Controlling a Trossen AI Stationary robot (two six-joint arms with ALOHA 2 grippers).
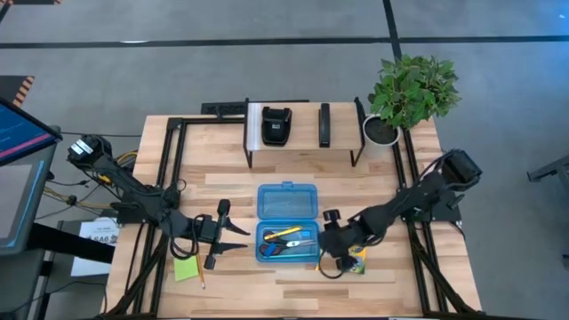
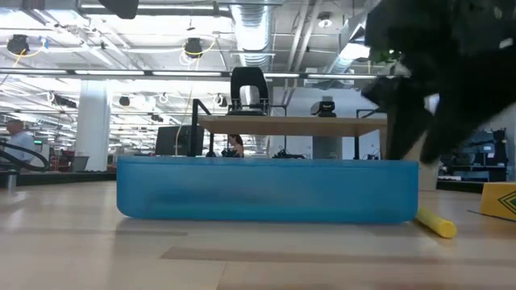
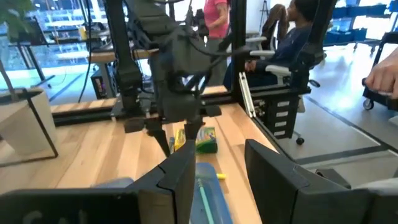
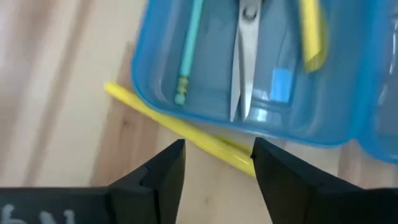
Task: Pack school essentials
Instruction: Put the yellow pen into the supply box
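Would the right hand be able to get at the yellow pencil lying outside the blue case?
Probably yes: the right hand hangs open directly over the yellow pencil, which lies on bare table against the blue case, with nothing between.

One open blue case [image 1: 287,222] on the desk [image 1: 222,182], holding one pair of scissors [image 4: 244,56], one teal pencil [image 4: 188,50], one blue eraser [image 4: 281,84]. Two yellow pencils [image 4: 180,129] [image 4: 311,31], one sticky-note pad [image 1: 186,269], one crayon box [image 3: 206,139], one plant [image 1: 411,89].
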